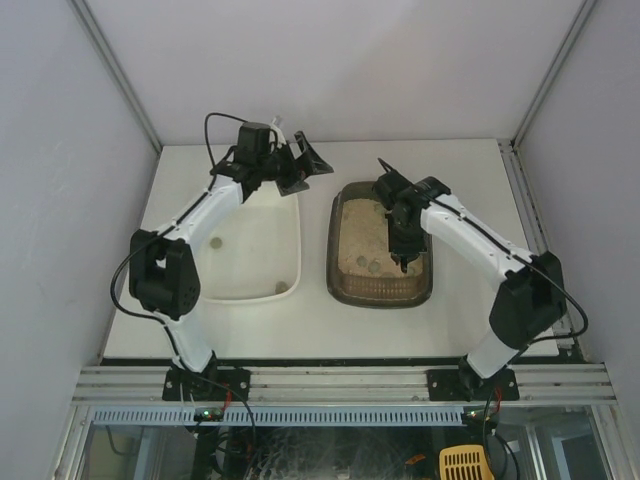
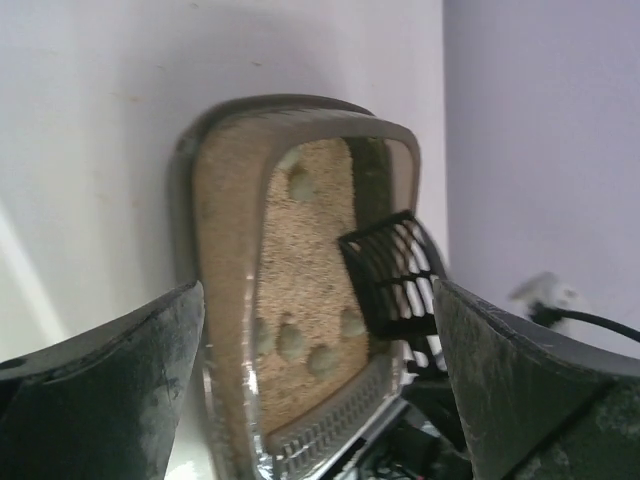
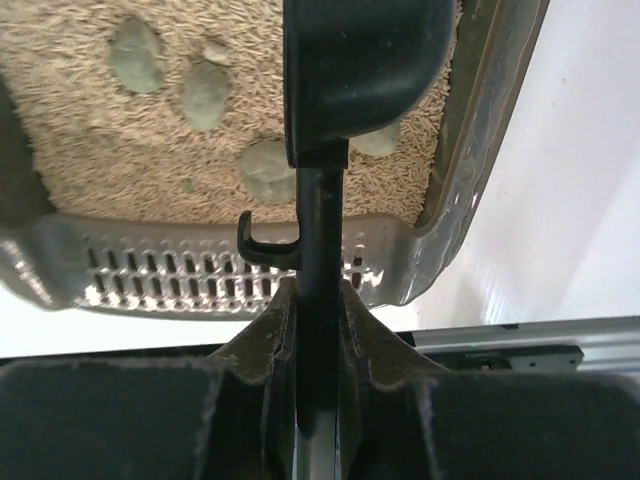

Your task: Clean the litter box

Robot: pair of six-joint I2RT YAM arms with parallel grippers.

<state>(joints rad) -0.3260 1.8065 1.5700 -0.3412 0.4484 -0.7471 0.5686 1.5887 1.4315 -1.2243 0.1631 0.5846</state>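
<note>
The dark grey-brown litter box (image 1: 335, 240) sits right of centre, holding beige litter and several grey-green clumps (image 1: 370, 265). My right gripper (image 1: 404, 258) hangs over its near half, shut on the handle of a black slotted scoop (image 3: 360, 70). The scoop head is low over the litter beside the clumps (image 3: 205, 95), just past the slotted near rim (image 3: 150, 270). My left gripper (image 1: 303, 165) is open and empty, raised at the far end of the white tray and facing the litter box (image 2: 220, 200) and the scoop (image 2: 390, 275).
A white rectangular tray (image 1: 255, 250) lies left of the litter box with a few small clumps (image 1: 282, 288) in it. Enclosure walls surround the table. An aluminium rail (image 1: 340, 380) runs along the near edge. A yellow scoop (image 1: 466, 462) lies below the table.
</note>
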